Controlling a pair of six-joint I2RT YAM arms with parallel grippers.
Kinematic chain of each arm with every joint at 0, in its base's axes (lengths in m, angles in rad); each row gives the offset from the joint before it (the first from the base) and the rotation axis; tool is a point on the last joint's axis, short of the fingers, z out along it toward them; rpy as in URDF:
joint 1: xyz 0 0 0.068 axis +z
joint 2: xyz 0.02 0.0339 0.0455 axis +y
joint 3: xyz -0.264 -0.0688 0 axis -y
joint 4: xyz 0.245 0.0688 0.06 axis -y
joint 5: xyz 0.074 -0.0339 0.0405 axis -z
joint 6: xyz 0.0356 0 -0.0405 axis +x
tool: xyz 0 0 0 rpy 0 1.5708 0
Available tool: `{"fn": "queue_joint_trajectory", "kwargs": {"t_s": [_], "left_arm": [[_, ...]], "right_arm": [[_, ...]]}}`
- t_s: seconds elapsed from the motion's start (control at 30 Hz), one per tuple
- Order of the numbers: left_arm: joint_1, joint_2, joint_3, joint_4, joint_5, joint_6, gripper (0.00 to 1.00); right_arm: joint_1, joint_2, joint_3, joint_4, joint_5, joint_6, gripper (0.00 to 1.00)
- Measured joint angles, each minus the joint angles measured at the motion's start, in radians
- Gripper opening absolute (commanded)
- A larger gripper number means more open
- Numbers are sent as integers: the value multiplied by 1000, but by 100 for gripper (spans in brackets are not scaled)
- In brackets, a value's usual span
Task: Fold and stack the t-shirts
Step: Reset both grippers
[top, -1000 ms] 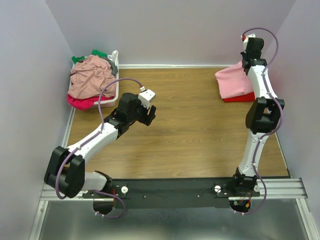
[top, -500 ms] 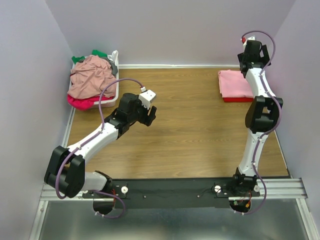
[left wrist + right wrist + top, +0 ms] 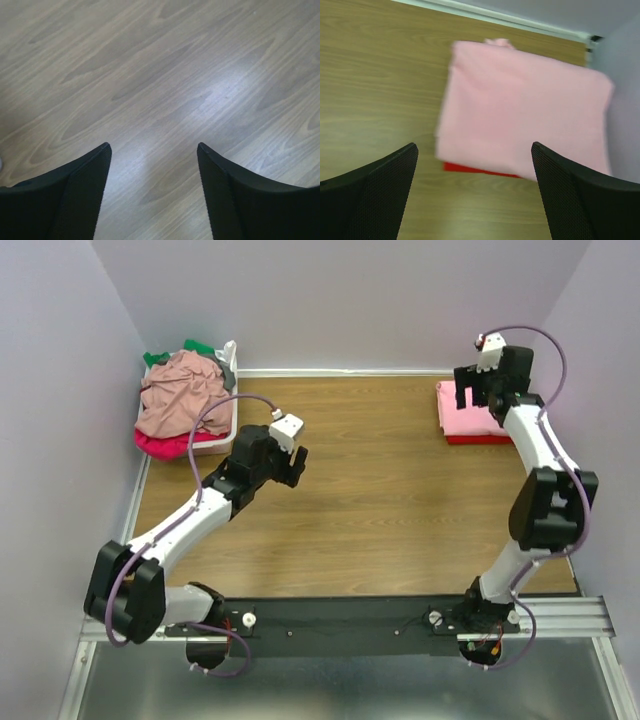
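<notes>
1. The light pink t-shirt (image 3: 462, 420) lies folded into a flat rectangle at about 2 o'clock on the wooden counter (image 3: 380, 500), close to the back wall.
2. It sits on top of a folded red t-shirt (image 3: 476, 439). Only a thin red strip shows, along the near edge of the pink one.
3. The right arm (image 3: 545, 455) reaches out to that stack. Its jaws are spread wide and hold nothing. In the wrist view they frame the pink shirt from above without touching it, and the picture is slightly blurred.
4. The left arm (image 3: 195, 510) stretches toward 11 o'clock. Its jaws are also parted and empty, and they hang over bare wood.
5. A white basket (image 3: 229, 352) stands at 10 o'clock, against the left wall.
6. Unfolded shirts are heaped in the basket. A dusty rose t-shirt (image 3: 185, 390) lies crumpled on top, a magenta t-shirt (image 3: 160, 444) bulges out beneath it at the near side, and a green t-shirt (image 3: 198, 345) peeks out at the far side.
7. The stack and the basket are well apart, at opposite sides of the counter.
</notes>
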Motion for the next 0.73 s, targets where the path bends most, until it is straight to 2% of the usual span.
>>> {"fn": "queue_joint_trajectory", "kwargs": {"t_s": [0.03, 0.07, 0.17, 0.3, 0.37, 0.57, 0.73], "left_arm": [[7, -15, 0, 0, -7, -7, 92], [21, -41, -1, 5, -16, -25, 97], [119, -138, -9, 24, -10, -79, 98], [385, -290, -12, 50, 48, -179, 98], [464, -358, -12, 50, 48, -204, 98], [466, -470, -55, 49, 43, -212, 98], [466, -528, -140, 39, 39, -212, 98]], "right_arm": [[2, -55, -51, -4, -76, 38, 100], [2, -90, -84, -4, -125, 62, 100], [2, -239, -217, 12, -226, 136, 100], [1, -455, -411, 37, -178, 263, 100], [1, -537, -459, 45, -117, 317, 100], [0, -756, -614, 87, 82, 400, 100], [0, -813, -661, 93, 164, 414, 100]]}}
